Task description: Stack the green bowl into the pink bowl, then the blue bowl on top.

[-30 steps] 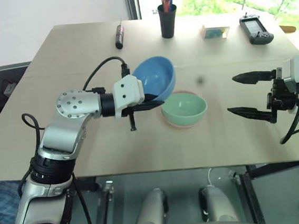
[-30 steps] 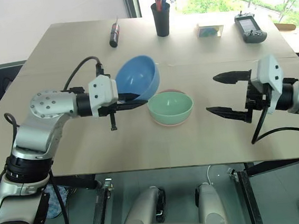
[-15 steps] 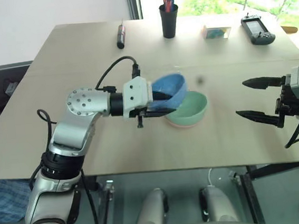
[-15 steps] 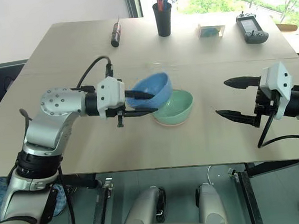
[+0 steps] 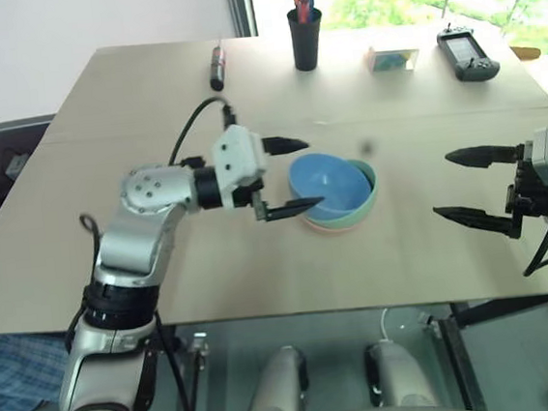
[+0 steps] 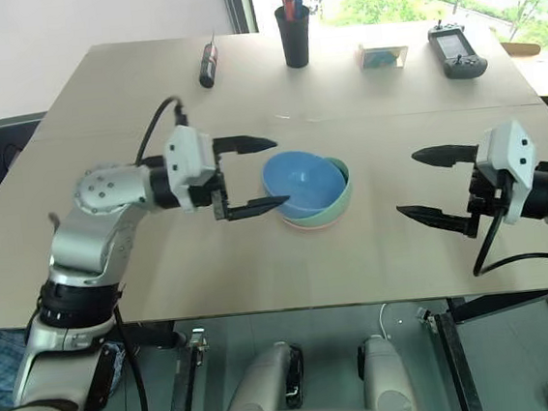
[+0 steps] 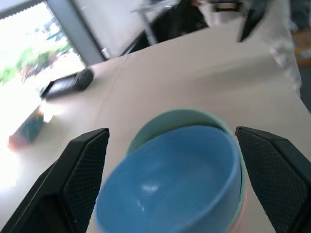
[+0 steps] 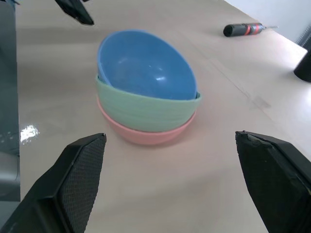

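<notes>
- The table (image 5: 89, 217) is a wide, pale wooden surface, and the three bowls stand nested near its middle.
- The left gripper (image 5: 295, 174) sits level just beside the stack on the robot's left, its two black fingers spread wide apart and holding nothing; the lower fingertip lies close by the blue bowl's rim.
- The right gripper (image 5: 461, 185) hangs well apart from the stack on the robot's right, its fingers likewise spread wide and empty.
- The pink bowl (image 8: 146, 133) rests on the table at the bottom of the stack.
- The green bowl (image 8: 141, 109) sits inside the pink one.
- The blue bowl (image 8: 143, 68) lies on top inside the green bowl, tilted, its rim raised on the side toward the left gripper.
- A black handheld controller (image 5: 467, 54) lies at the far right edge.
- A black pen cup (image 5: 305, 35) holding pens stands at the far edge.
- A small card box (image 5: 394, 59) lies between cup and controller.
- A dark screwdriver (image 5: 215, 68) lies left of the cup.
</notes>
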